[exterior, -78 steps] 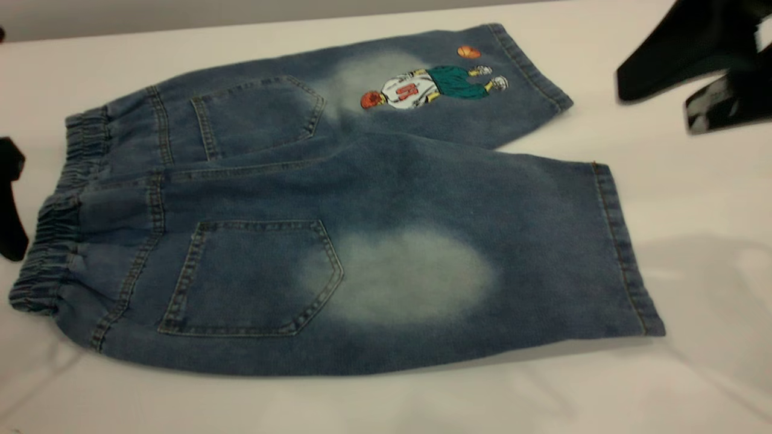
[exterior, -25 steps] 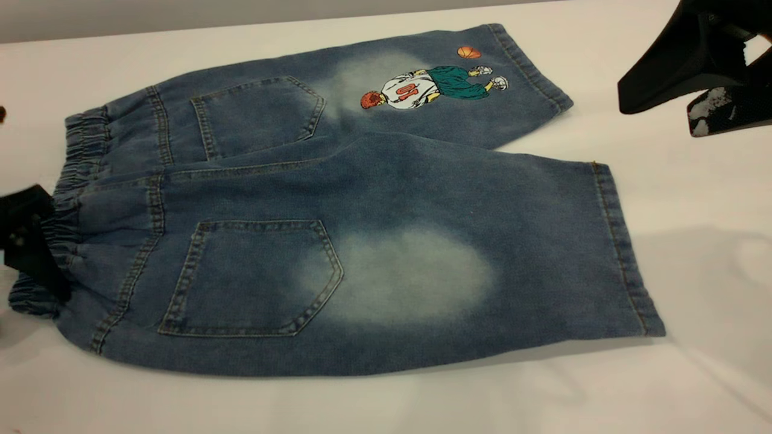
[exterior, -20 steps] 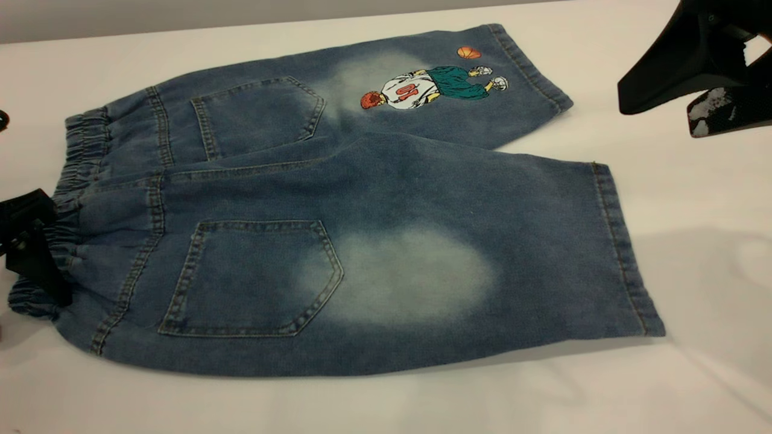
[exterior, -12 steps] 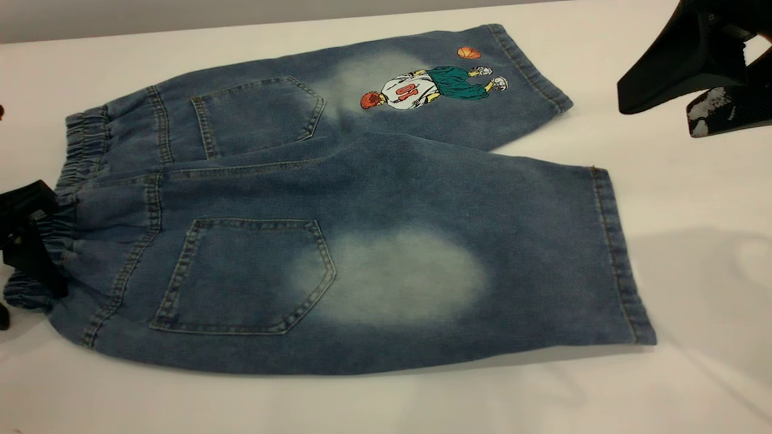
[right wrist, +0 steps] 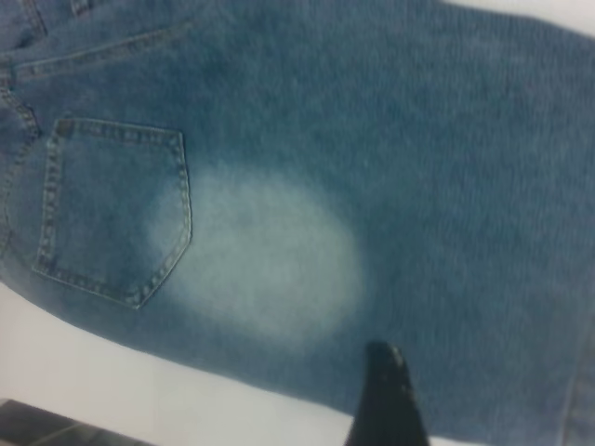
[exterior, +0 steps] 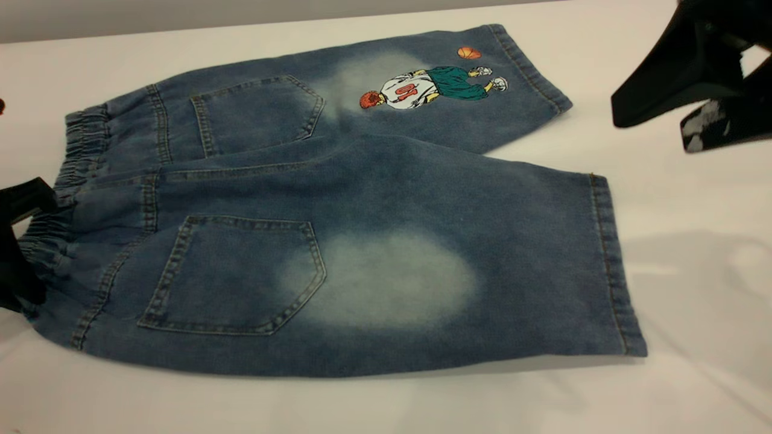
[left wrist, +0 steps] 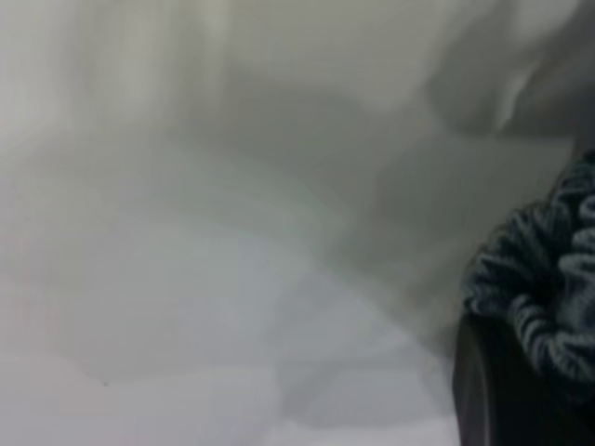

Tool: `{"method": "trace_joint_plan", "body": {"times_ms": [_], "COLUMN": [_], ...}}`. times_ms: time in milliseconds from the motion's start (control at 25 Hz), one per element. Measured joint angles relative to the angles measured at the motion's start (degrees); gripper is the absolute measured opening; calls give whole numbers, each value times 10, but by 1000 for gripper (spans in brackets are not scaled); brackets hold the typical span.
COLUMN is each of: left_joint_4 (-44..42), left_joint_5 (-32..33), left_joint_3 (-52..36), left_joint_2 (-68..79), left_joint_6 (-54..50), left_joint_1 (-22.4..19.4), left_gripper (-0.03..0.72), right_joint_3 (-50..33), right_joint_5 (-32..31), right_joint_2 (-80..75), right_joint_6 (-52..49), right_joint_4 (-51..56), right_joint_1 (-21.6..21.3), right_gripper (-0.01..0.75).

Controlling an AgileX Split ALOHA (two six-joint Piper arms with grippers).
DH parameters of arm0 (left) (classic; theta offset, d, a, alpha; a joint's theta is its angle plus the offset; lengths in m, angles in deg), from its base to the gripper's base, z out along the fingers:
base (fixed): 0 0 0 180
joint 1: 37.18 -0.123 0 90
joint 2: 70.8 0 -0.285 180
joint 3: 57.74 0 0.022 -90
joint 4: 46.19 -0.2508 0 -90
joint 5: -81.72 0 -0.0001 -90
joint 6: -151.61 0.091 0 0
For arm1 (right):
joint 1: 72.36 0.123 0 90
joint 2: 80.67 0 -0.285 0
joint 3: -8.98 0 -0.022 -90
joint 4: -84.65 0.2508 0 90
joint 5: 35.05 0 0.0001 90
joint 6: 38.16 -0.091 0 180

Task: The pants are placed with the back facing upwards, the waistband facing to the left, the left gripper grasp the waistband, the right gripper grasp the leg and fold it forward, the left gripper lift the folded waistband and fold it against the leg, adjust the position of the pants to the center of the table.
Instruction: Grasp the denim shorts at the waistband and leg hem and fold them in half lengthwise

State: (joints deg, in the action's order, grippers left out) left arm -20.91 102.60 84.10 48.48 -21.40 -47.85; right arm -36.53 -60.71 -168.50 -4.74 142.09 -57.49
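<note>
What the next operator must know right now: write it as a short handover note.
The left gripper, a plain black claw, is shut on the ruched elastic denim waistband at its near end.
The right gripper, a black two-jaw clamp, hangs open, raised right of the pants, holding nothing.
The knee-length blue denim pants lie flat, back up, on the plain white table.
Done: waistband grasp.
Left: grasp the plain faded leg, both folds, centring.

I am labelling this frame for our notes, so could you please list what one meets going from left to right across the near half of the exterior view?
the left gripper → the waistband → near back pocket → pale faded oval on the leg → leg hem → bare table
</note>
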Motion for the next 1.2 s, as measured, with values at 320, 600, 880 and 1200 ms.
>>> {"method": "trace_joint_plan", "body": {"times_ms": [320,600,880,1200], "left_joint_4": [-1,2,2,2], "left_joint_5": [19,29,29,29], "left_joint_3": [0,0,0,0], "left_joint_2": [-82,-83,-83,-83], "left_joint_6": [24,30,30,32], "left_joint_1": [-1,-1,-1,-1], "left_gripper": [89,89,89,89], "right_joint_3": [0,0,0,0], "right_joint_5": [-18,-10,-54,-87], "right_joint_2": [-79,-180,-247,-280], "right_joint_6": [1,12,45,91], "right_joint_4": [-4,-4,-3,16], "right_joint_1": [0,0,0,0], "right_gripper": [427,427,427,427]}}
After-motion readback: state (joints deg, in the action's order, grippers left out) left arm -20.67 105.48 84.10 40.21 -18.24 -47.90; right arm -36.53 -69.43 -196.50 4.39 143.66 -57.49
